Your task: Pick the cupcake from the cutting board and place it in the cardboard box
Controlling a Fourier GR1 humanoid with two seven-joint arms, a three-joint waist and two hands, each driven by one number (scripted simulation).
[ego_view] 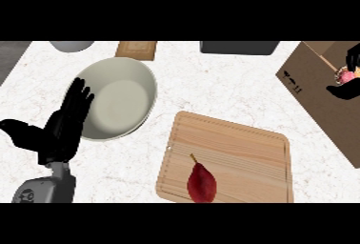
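One hand, the right (349, 71), holds the cupcake (345, 75) curled over the box (316, 90); lower inside before uncurling, while the left hand (65, 121) rests open.

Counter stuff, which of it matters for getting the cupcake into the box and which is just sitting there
Job: cupcake, held by right hand over cardboard box.
Lying about: red pear, cutting board, large pale bowl, grey bowl, dark tray; left hand resting.

We see our right hand (349, 71) cut off by the right edge, its fingers hiding most of the cupcake (345, 76) (only a pink bit shows). The box (316, 90) runs off right; the red pear (202, 183) off below.
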